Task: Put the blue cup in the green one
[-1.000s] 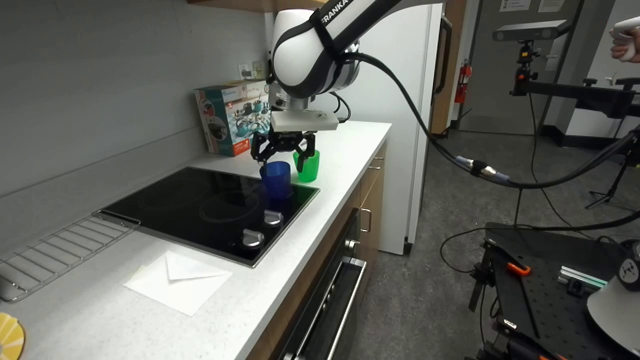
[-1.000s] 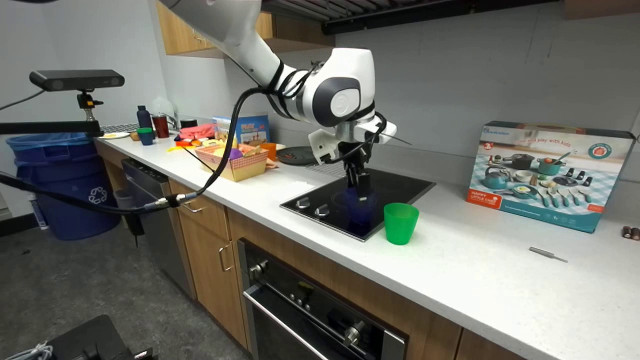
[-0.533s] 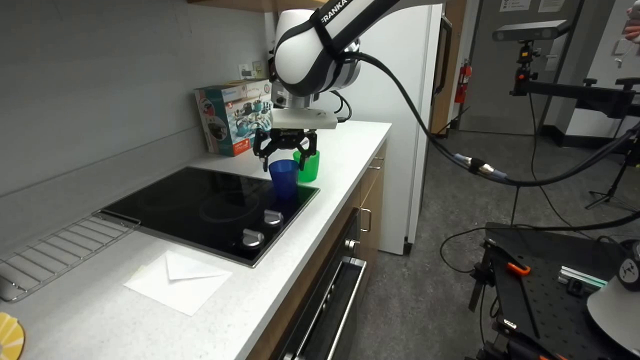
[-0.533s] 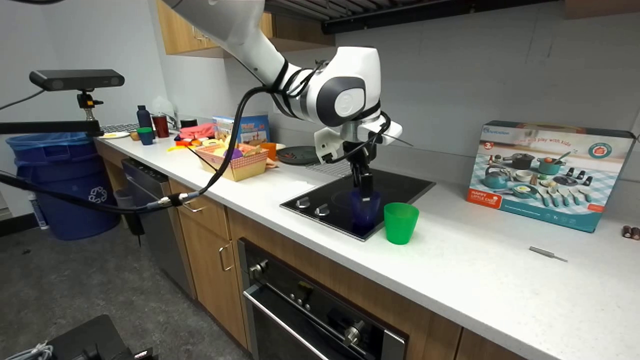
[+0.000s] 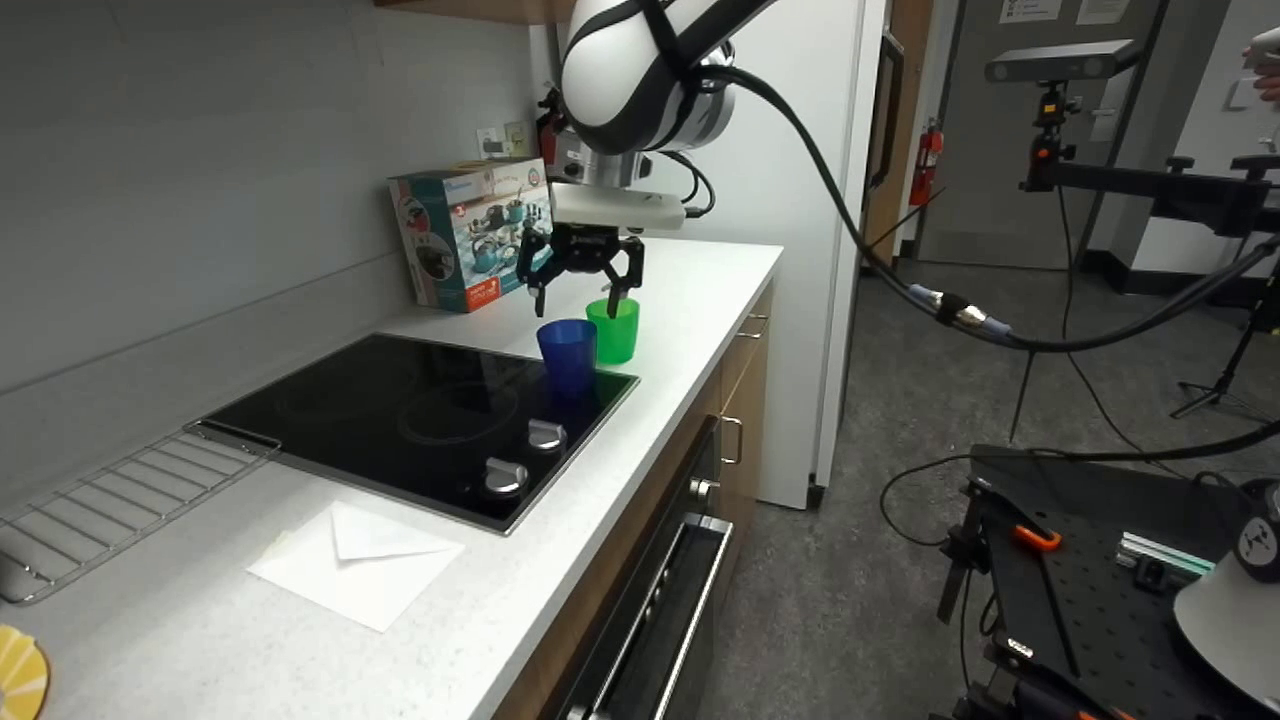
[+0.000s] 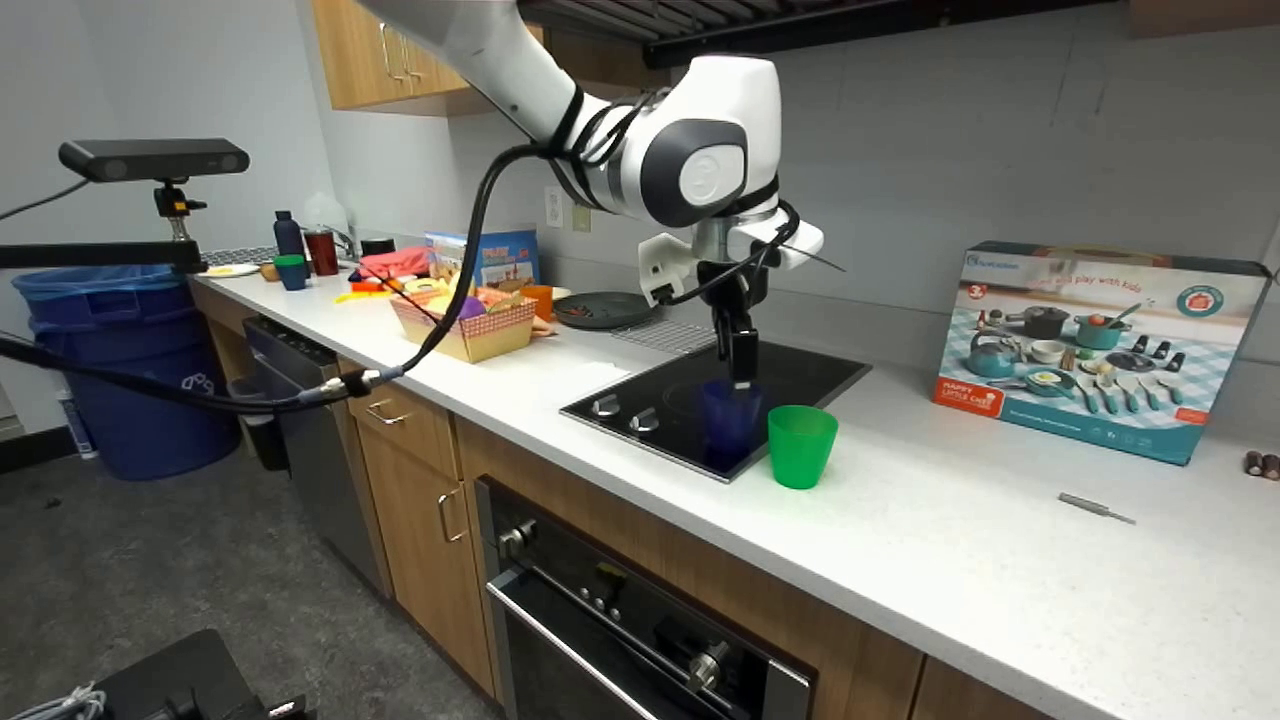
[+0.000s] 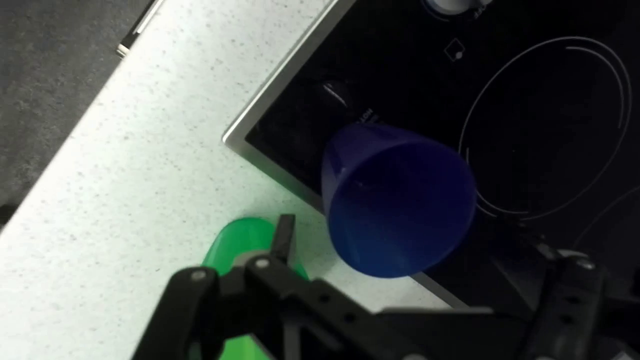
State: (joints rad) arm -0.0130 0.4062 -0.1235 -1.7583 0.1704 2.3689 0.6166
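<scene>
The blue cup (image 5: 568,362) stands upright on the near corner of the black cooktop; it also shows in an exterior view (image 6: 730,415) and, from above, in the wrist view (image 7: 400,210). The green cup (image 6: 801,448) stands upright on the white counter just off the cooktop, beside the blue cup; it also shows in an exterior view (image 5: 617,342). In the wrist view the green cup (image 7: 244,237) is partly hidden by a finger. My gripper (image 5: 577,313) is open and empty just above the blue cup, its fingers spread wider than the rim. Both cups look empty where visible.
The black cooktop (image 5: 400,420) has two knobs near its front edge. A printed toy box (image 6: 1090,350) stands against the wall. A thin grey tool (image 6: 1095,508) lies on the counter. A wire rack (image 5: 120,515), an envelope (image 5: 365,565) and a food basket (image 6: 480,335) stand farther along.
The blue cup shifted slightly toward the green cup in the first half second, then stayed still. My gripper has risen from around the cup to above it. The green cup has not moved.
</scene>
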